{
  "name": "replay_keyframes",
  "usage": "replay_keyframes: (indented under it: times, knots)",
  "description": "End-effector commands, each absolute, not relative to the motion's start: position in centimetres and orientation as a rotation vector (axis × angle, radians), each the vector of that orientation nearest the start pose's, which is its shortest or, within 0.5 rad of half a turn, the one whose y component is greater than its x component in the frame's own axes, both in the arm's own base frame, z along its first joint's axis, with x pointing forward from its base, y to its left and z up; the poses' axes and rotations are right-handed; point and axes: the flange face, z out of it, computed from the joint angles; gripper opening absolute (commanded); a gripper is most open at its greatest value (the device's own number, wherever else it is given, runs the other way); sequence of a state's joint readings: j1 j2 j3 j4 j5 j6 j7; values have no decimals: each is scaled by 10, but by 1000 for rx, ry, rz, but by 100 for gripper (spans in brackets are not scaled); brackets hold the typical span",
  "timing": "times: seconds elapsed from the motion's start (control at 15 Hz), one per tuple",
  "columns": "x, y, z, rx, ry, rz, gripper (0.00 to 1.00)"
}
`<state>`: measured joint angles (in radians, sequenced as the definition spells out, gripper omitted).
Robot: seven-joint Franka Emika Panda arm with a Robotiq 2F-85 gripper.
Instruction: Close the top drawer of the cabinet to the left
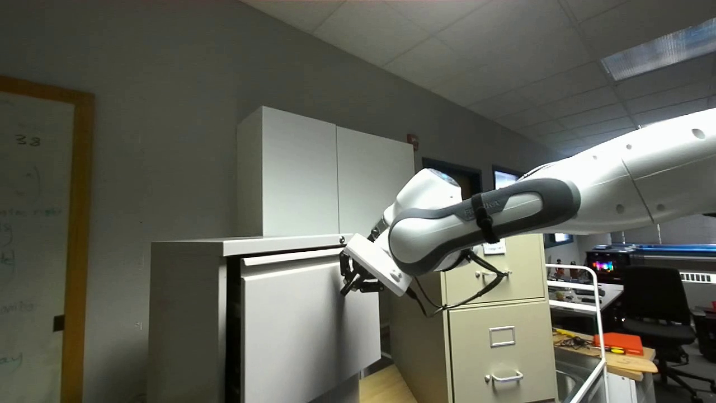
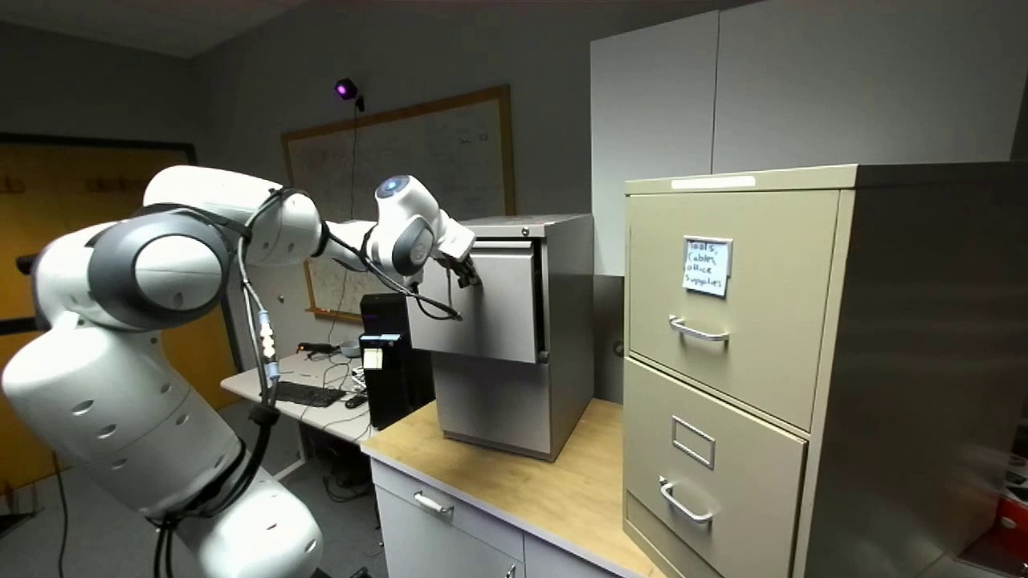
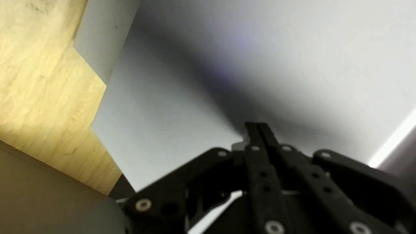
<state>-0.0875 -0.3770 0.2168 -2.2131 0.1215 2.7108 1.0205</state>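
Note:
The light-grey top drawer (image 1: 307, 330) stands a little out of the grey metal cabinet (image 1: 187, 319), with a dark gap behind its front. The same drawer (image 2: 506, 309) and cabinet (image 2: 572, 329) show in an exterior view, the gap along the drawer's side. My gripper (image 1: 344, 291) is at the upper part of the drawer front, also in an exterior view (image 2: 472, 281). In the wrist view the gripper's (image 3: 256, 125) black fingers are together with nothing between them. Their tips point at the plain drawer front (image 3: 169, 117), in its shadow; whether they touch it I cannot tell.
A beige filing cabinet (image 1: 498, 352) stands beside the grey cabinet, also in an exterior view (image 2: 727, 321). A white two-door cupboard (image 1: 299, 173) is on the wall behind. Both cabinets stand near a wooden countertop (image 2: 498, 449). A desk (image 2: 297, 369) with a computer stands beyond.

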Motion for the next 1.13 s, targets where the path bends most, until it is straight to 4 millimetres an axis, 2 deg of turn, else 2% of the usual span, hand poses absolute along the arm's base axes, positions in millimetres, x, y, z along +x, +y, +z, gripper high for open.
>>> replay_keyframes:
  times: [0.0, 0.2, 0.33, 0.6, 0.67, 0.8, 1.07]
  knots:
    - [528, 60, 632, -2018, 1277, -1064, 5]
    - [547, 48, 638, -1859, 1359, -1160, 5]
    - [556, 47, 647, -1799, 1387, -1219, 5]
    - [566, 72, 656, -1795, 1408, -1269, 8]
    - [568, 81, 655, -1800, 1411, -1259, 32]
    - [570, 94, 648, -1819, 1442, -1217, 36]
    - [567, 105, 633, -1869, 1480, -1168, 66]
